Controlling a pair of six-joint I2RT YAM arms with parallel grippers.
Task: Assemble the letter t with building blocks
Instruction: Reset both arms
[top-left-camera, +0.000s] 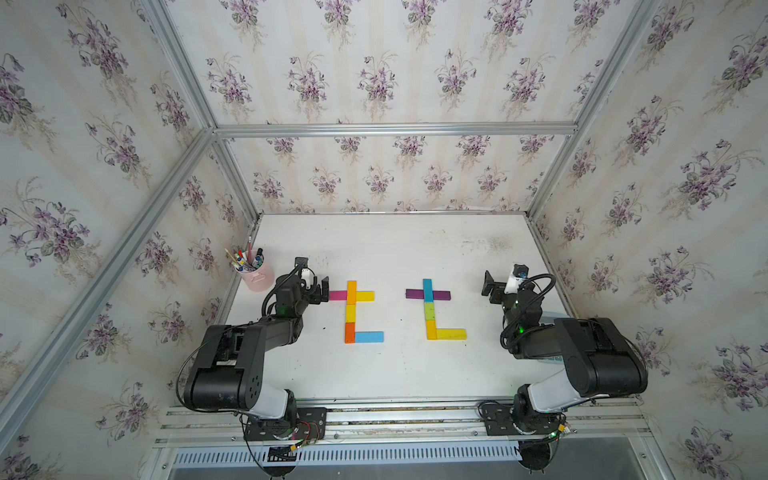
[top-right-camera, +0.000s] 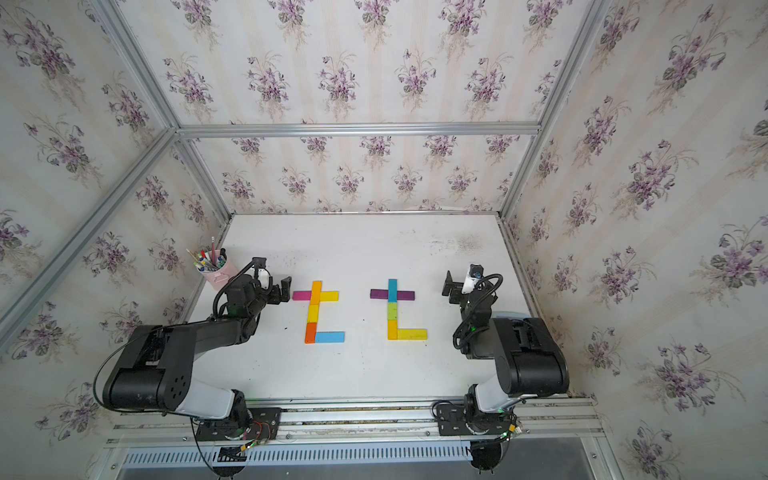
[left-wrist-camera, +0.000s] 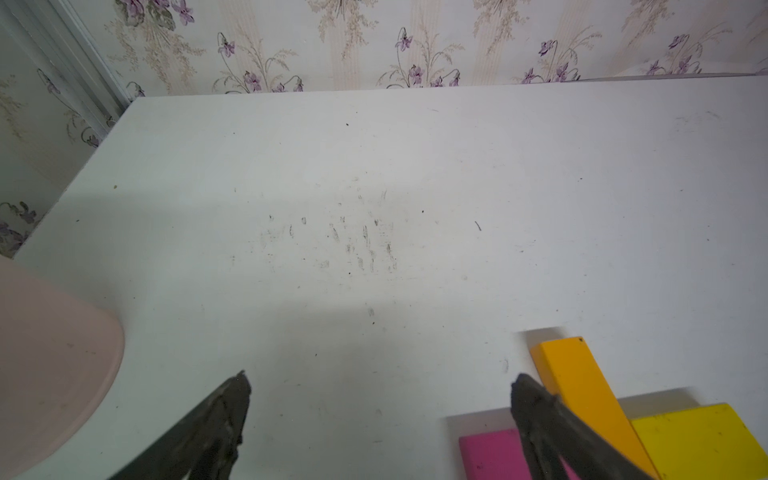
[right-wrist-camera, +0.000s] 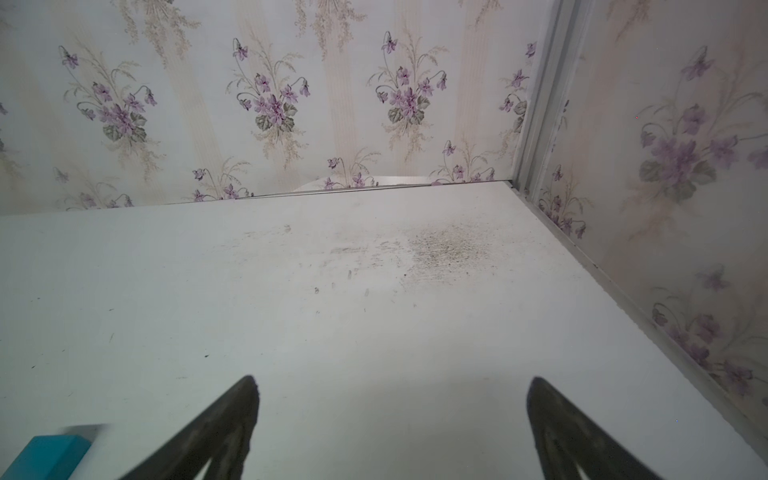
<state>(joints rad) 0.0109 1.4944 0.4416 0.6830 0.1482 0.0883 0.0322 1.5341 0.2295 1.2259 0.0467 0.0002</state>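
Note:
Two letter t shapes of building blocks lie flat mid-table in both top views. The left t (top-left-camera: 351, 311) has an orange and yellow stem, a pink and yellow crossbar and a blue foot (top-left-camera: 369, 337). The right t (top-left-camera: 429, 309) has a teal, lime and yellow stem, a purple crossbar (top-left-camera: 441, 294) and a yellow foot. My left gripper (top-left-camera: 321, 291) stands open just left of the pink block (left-wrist-camera: 490, 455), holding nothing. My right gripper (top-left-camera: 488, 286) is open and empty, to the right of the purple crossbar and apart from it. The teal block (right-wrist-camera: 50, 455) shows at the edge of the right wrist view.
A pink cup (top-left-camera: 259, 276) of pens and pencils stands at the table's left edge, behind my left arm. Wallpapered walls with metal rails close in the table (top-left-camera: 395, 249) on three sides. Both arm bases sit on the front rail.

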